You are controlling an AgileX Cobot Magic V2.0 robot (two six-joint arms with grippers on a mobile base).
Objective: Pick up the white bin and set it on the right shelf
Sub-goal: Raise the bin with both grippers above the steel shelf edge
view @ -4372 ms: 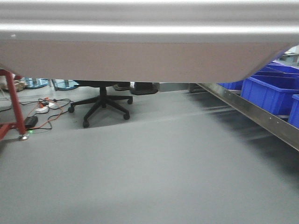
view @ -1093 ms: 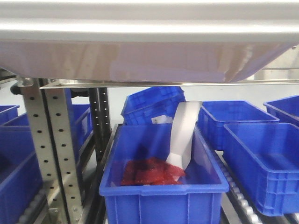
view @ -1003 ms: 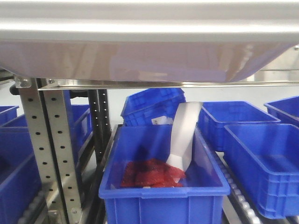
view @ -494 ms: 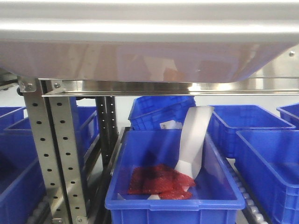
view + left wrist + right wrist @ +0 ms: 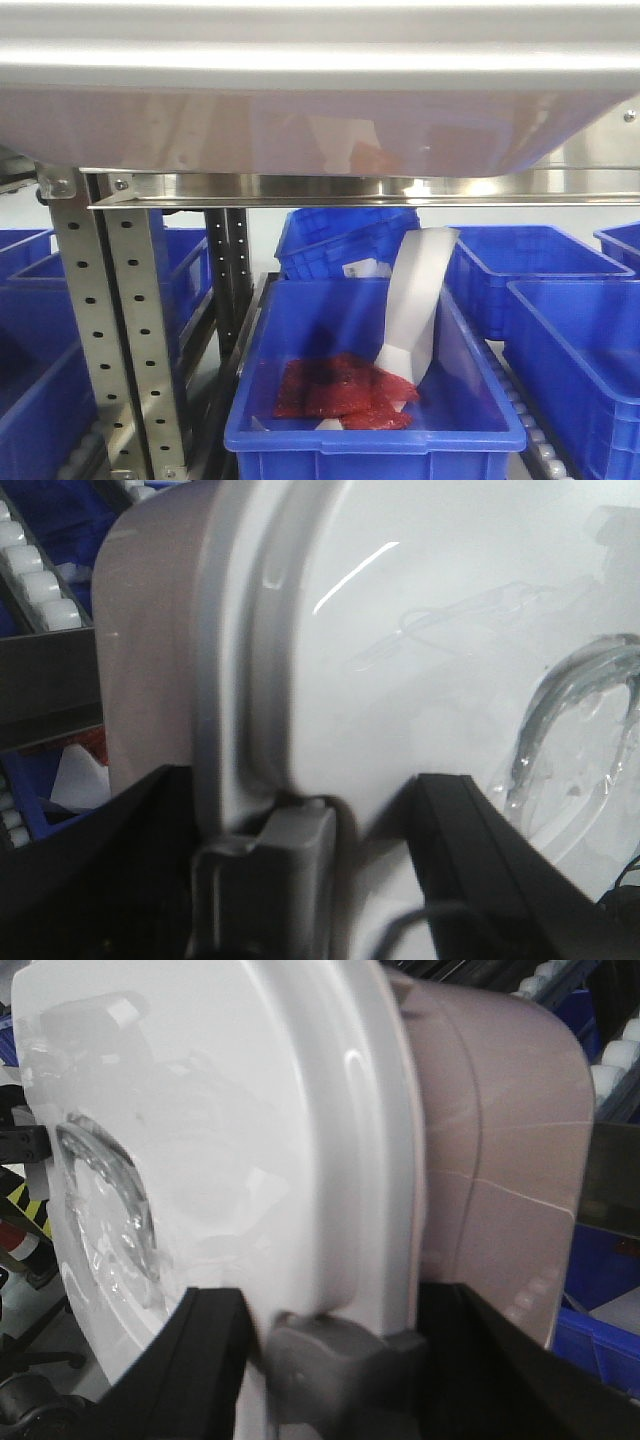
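Observation:
The white bin (image 5: pixel 300 120), pinkish and translucent, fills the top of the front view, its underside hanging just above and in front of the right shelf's shiny steel rail (image 5: pixel 300 187). In the left wrist view my left gripper (image 5: pixel 290 870) is shut on the white bin (image 5: pixel 400 630), its black fingers (image 5: pixel 480 850) straddling the lid edge and a grey latch (image 5: pixel 280 870). My right gripper (image 5: pixel 345 1360) grips the opposite end of the bin (image 5: pixel 250 1110) the same way, over another grey latch (image 5: pixel 340 1365).
Perforated grey uprights (image 5: pixel 110 330) stand at the left under the rail. Below it sit several blue open bins; the nearest one (image 5: pixel 370 435) holds red packets (image 5: pixel 335 385) and a white strip (image 5: pixel 415 300). Roller tracks (image 5: pixel 30 570) show beside the bin.
The view swung from open floor and an office chair to the rack. Then the rack came closer and the bin's underside still overlaps the steel rail; the last half second barely differs.

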